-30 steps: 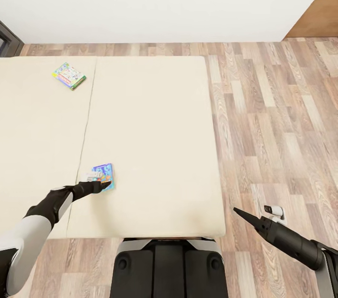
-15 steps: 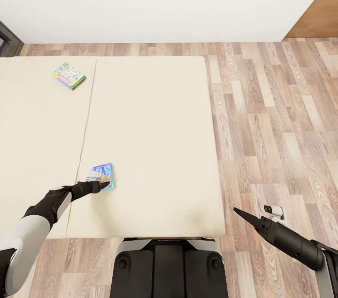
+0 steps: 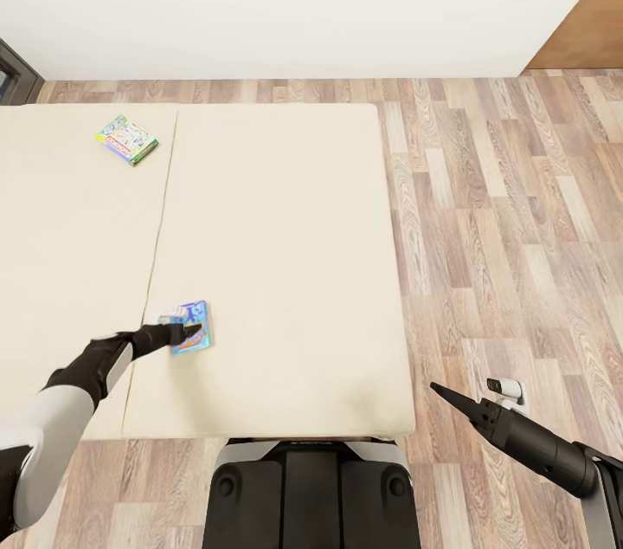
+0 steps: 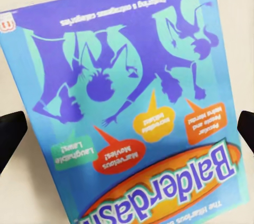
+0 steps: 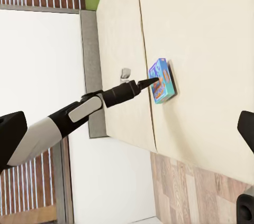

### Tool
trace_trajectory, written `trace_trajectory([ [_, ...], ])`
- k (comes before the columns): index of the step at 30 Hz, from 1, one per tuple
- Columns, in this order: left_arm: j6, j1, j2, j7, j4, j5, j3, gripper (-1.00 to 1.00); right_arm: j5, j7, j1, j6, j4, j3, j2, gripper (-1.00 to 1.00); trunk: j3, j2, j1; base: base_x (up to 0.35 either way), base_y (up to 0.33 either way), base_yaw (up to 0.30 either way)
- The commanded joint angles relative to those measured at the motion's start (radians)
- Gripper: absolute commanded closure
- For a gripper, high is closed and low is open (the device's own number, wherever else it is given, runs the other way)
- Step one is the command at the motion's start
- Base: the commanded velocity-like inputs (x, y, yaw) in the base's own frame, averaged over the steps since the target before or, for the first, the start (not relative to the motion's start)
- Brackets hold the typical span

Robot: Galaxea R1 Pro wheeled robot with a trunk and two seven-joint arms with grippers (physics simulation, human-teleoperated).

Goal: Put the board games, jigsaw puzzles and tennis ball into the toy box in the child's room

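Left wrist view alone reads blue board game [image 4: 132, 102] "Balderdash".

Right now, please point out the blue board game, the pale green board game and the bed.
blue board game [image 4: 132, 102]: left wrist view, cover middle.
pale green board game [image 3: 127, 139]: head view, cover middle.
bed [image 3: 277, 229]: head view, bare pad.

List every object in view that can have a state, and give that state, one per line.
Blue flat game box with purple figures: lying flat on the bed, near its front edge, not lifted.
Pale green colourful game box: lying flat on the far left pad, untouched.
Left hand: open, fingers astride the blue box.
Right hand: empty, over the wood-plank floor; open in its wrist view.
Cream bed: two pads side by side.
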Motion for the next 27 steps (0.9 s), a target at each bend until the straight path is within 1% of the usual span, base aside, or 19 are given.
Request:
trace_trajectory([
  [1,0.009,-0.001,-0.001,-0.007,-0.002,-0.005,0.008,-1.0,-0.002,0.002,0.0,0.009,0.0,0.0,0.0,-1.0,-0.001,-0.001,0.001,0.0,0.0,0.0],
  [27,0.008,-0.01,-0.006,-0.005,-0.002,-0.004,0.009,-1.0,-0.001,0.002,0.0,0.006,0.0,-0.002,0.0,-1.0,-0.001,-0.001,0.001,0.0,0.0,0.0],
])
